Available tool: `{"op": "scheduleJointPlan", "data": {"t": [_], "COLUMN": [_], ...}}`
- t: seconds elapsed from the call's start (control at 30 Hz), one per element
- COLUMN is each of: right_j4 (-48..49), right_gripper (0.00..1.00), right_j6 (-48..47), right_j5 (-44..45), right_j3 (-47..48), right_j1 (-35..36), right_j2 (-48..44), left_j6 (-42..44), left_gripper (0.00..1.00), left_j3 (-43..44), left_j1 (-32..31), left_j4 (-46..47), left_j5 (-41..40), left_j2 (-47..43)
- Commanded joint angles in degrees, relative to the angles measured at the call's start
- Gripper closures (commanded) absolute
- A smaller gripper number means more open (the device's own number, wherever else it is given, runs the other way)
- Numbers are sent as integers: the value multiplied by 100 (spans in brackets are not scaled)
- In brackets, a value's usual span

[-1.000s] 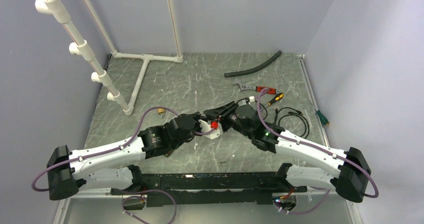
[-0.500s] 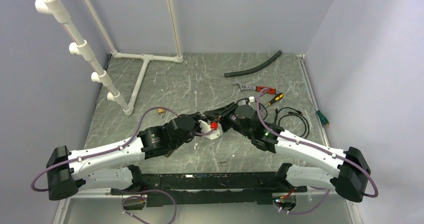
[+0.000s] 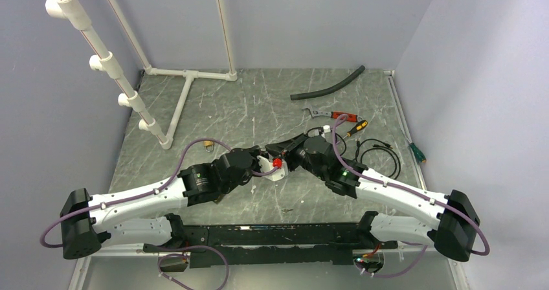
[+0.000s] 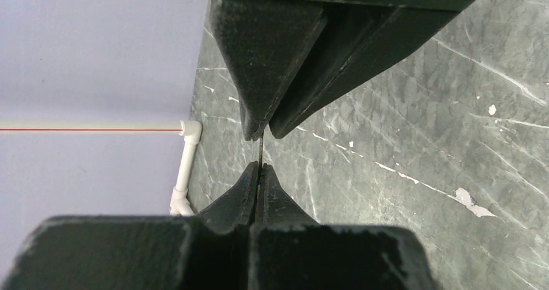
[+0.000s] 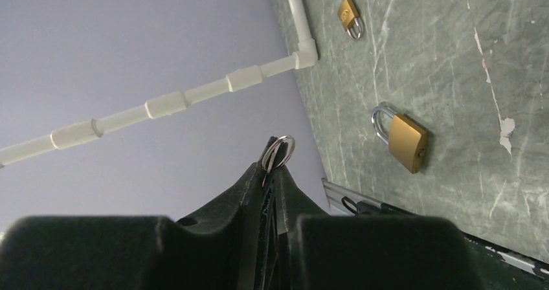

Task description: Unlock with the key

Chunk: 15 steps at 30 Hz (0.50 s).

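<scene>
The right claw (image 5: 272, 173) is drawn almost together on the key (image 5: 280, 151), whose small metal ring pokes out past its fingertips. The left claw (image 4: 259, 171) meets it tip to tip with its jaws pressed flat. A thin dark edge runs between the two sets of tips, and I cannot tell whether the left one pinches it.

Under both claws lies a grey-green marbled tabletop (image 3: 259, 102), scored with white scratches and chipped flecks. Ahead of the right claw and off to one side, a brass padlock (image 5: 406, 141) lies flat. A smaller padlock (image 5: 349, 10) lies well past it, near the foot of a white pipe frame (image 3: 184, 83).

To the right of the claws is a coiled black cable (image 3: 379, 154). Farther back lie a screwdriver (image 3: 357, 126) and a red-handled wrench, then a black hose (image 3: 327, 86). Pale lilac walls (image 3: 291, 18) close in the table.
</scene>
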Motion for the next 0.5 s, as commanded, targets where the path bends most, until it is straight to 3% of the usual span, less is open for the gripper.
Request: {"op": "scheduleJointPlan", "data": {"t": [0.0, 0.17, 0.47], "right_j4": [-56, -51, -56], "right_gripper": [83, 75, 79], "right_j6": [-160, -186, -197], "right_j5": [151, 215, 202], "right_j3": [105, 119, 120], "right_j1": [1, -16, -36], "right_j2": [71, 88, 139], "left_j6": [82, 124, 109], "left_gripper": [100, 100, 100], "left_j3": [87, 78, 81], "left_j1": [-25, -31, -60], "left_j4": [231, 238, 241], "left_j5": [23, 14, 14], "left_j2": [-168, -152, -200]}}
